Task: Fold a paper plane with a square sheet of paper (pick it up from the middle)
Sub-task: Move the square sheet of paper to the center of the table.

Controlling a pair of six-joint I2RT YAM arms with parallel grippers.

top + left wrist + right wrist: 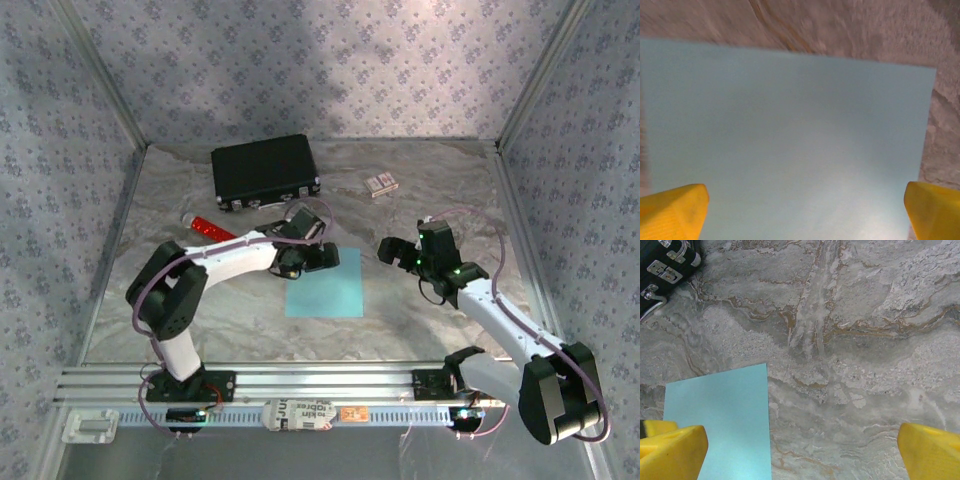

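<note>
The marble-patterned bench (430, 300) carries everything, walled on three sides by patterned panels. The left arm (225, 257) reaches from its base at 7 o'clock toward the middle, and the right arm (500, 318) reaches from 5 o'clock inward and to the left. The black case (265, 172) lies shut at about 11 o'clock on the bench, its latches facing the arms. The square sheet of paper (325, 285) lies flat and unfolded near the middle of the bench, a little toward 6 o'clock, well apart from the case. The left pincer (318, 257) sits over the sheet's 11 o'clock corner. In its wrist view the two yellow fingers (675, 212) stand spread wide at either lower corner, with the blue sheet between them and nothing pinched. Whether the tips touch the paper is hard to say from that blurred close view. The right pincer (392, 250) hangs at about 2 o'clock of the sheet, just clear of its edge and also spread wide with nothing in it. Its wrist view has bare marble between the fingers and the sheet's corner at 8 o'clock. The red tube (208, 228) lies at 9 o'clock on the bench, near the left arm's elbow. The small patterned card box (380, 184) rests at 1 o'clock, to the right of the case.
</note>
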